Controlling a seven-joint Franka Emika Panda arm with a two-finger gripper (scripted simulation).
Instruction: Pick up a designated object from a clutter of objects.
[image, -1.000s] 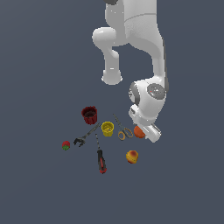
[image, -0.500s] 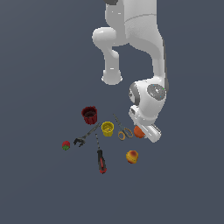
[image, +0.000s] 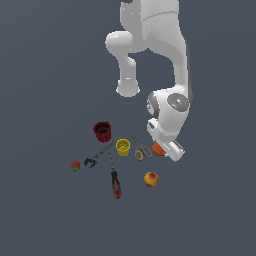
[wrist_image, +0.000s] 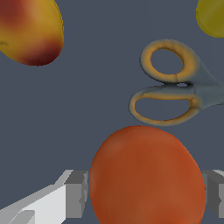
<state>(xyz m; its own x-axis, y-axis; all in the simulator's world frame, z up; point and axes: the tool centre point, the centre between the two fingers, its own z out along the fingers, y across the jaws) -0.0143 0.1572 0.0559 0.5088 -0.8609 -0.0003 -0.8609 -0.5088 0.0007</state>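
I have the gripper closed on the orange ball, which is just starting to lift off the floor beside the scissors, and if my grip is off-centre it could roll out against those handles.

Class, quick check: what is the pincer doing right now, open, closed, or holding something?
Pincer: holding the orange ball, one finger pressed on each side of it.
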